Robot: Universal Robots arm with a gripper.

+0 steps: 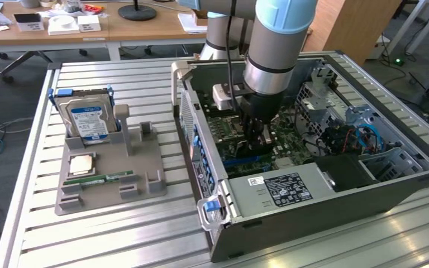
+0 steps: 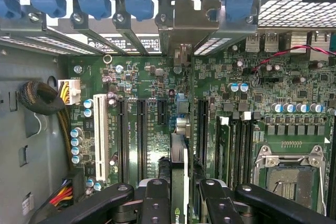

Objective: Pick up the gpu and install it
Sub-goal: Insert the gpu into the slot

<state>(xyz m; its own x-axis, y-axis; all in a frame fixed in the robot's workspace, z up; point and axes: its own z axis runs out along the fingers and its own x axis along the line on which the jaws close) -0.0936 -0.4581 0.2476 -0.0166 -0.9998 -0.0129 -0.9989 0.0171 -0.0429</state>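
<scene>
GPU (image 2: 179, 156) pinched edge-on in our gripper (image 2: 185, 190) above the motherboard (image 2: 131, 80) slots; pickup done, we judge seating not yet done.

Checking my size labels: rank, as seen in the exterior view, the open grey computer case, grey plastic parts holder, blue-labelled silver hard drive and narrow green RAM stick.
1. open grey computer case
2. grey plastic parts holder
3. blue-labelled silver hard drive
4. narrow green RAM stick
No close calls here.

Arm (image 1: 276, 44) upright, claw (image 2: 179, 186) pointing down, gripping
</scene>
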